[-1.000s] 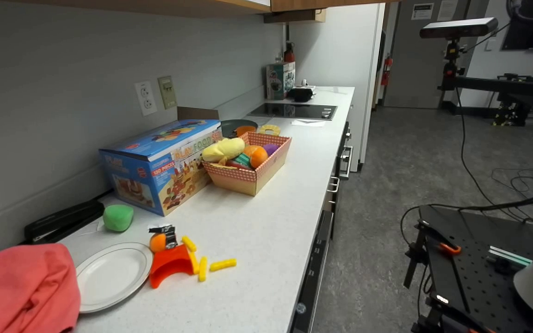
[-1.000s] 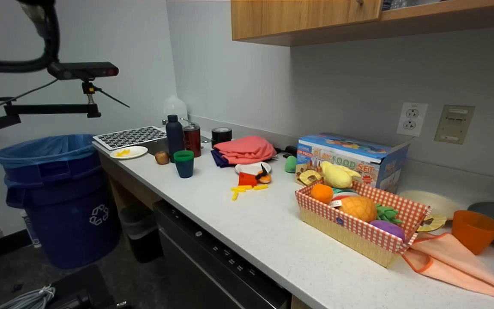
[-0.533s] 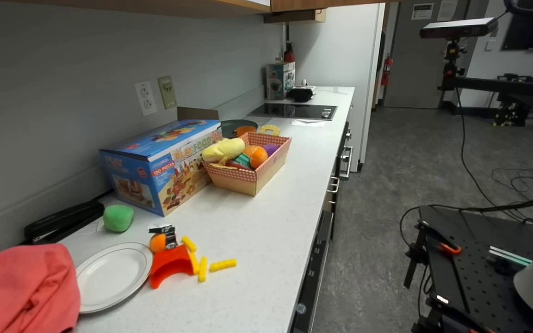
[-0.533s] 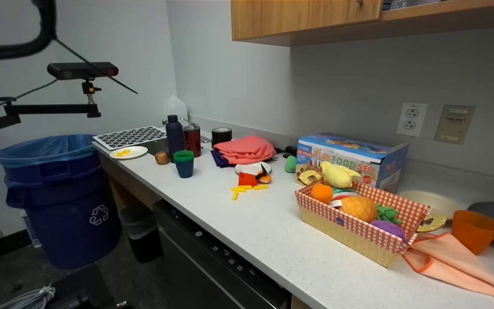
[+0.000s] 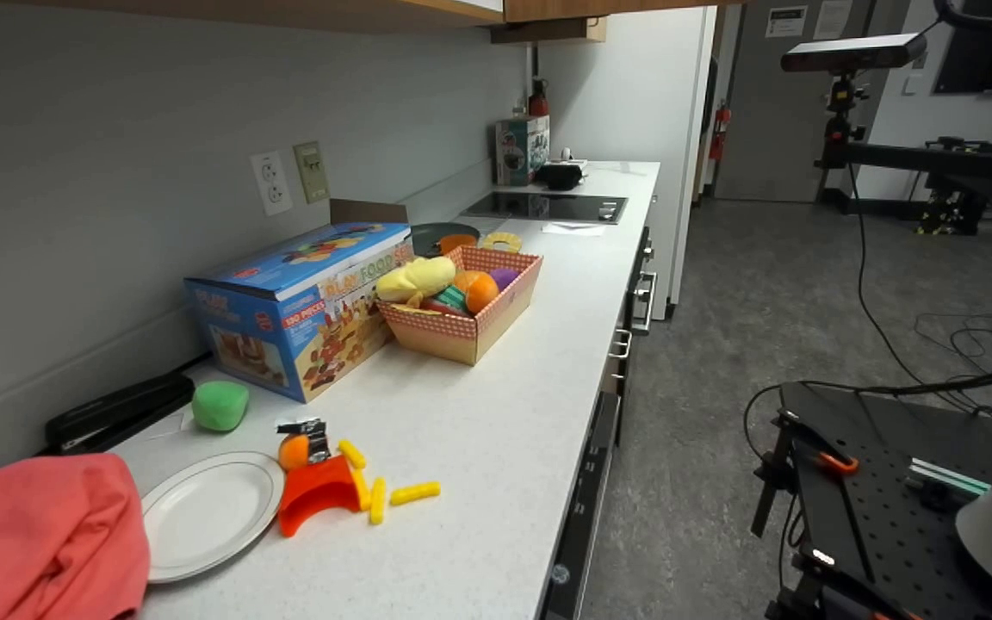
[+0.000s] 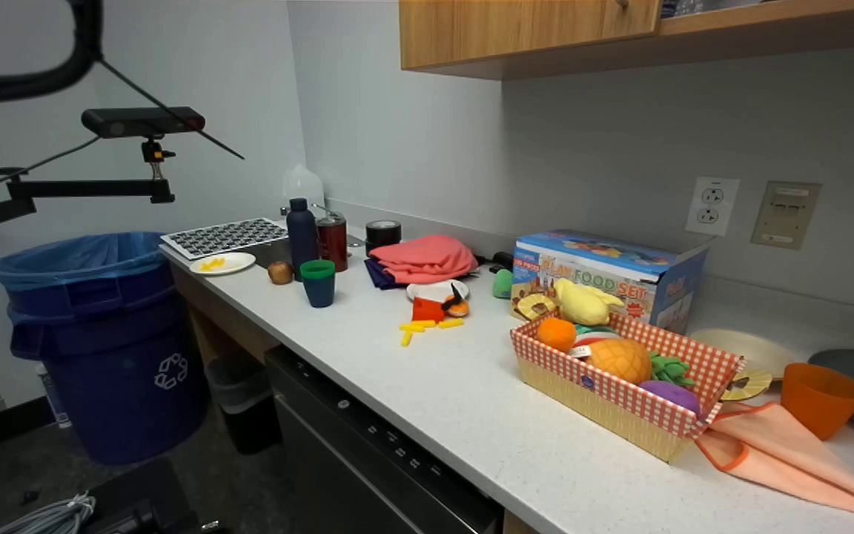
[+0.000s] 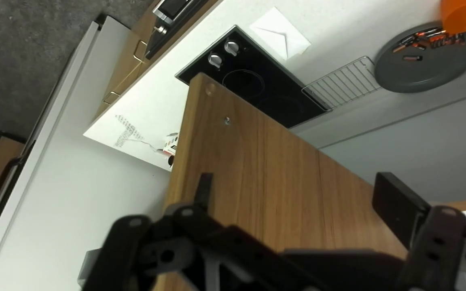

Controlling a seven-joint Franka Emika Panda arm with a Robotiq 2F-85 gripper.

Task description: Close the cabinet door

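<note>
Wrist view: looking onto a flat, brown, wood-grained cabinet door (image 7: 273,173), jutting out beyond a black two-fingered gripper (image 7: 299,197) with fingers apart, gripping nothing. Likely stiff, smooth, light to swing; best pushed near the pale, probably free edge (image 7: 185,141).

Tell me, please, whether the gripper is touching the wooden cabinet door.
Cannot tell: in the wrist view the open gripper overlaps the wooden cabinet door, but depth is unclear.

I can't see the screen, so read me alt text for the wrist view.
A wooden cabinet door stands open across the middle, with the claw, its jaws wide apart, in the foreground. Past the door, a white counter holds a black cooktop, a wire rack and a round grey dish.
</note>
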